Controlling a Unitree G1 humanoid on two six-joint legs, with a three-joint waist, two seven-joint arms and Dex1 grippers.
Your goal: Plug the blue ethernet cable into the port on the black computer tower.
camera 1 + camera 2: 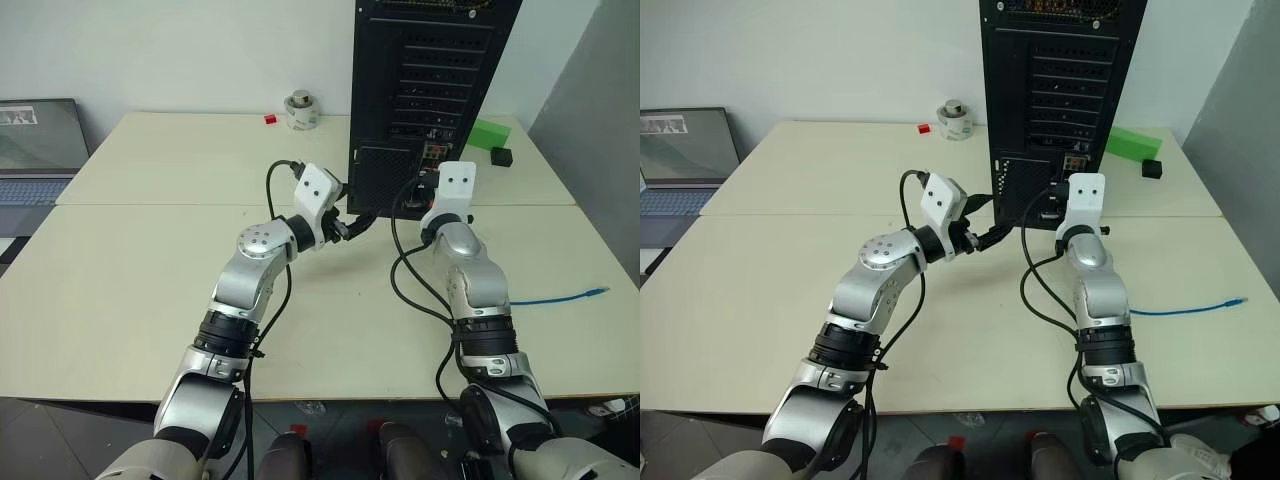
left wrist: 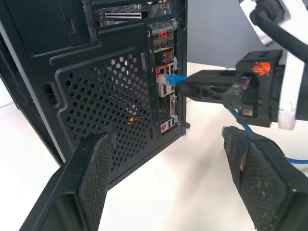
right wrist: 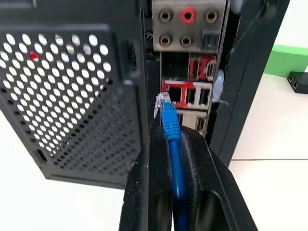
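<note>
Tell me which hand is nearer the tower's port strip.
Right. The right hand, shut on the blue ethernet cable, has its plug just short of the port strip. The left hand is open beside the black computer tower.

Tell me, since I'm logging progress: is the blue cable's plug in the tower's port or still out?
Out. The clear plug on the blue ethernet cable sits just short of the black computer tower ports.

Both head views look forward and down from above the arms, taking in the whole table (image 1: 140, 300) with the black computer tower (image 1: 430, 60) at upper centre. Each wrist view sits low and close behind the tower's rear, facing its port strip (image 3: 190, 94); all four views share that rear panel.
</note>
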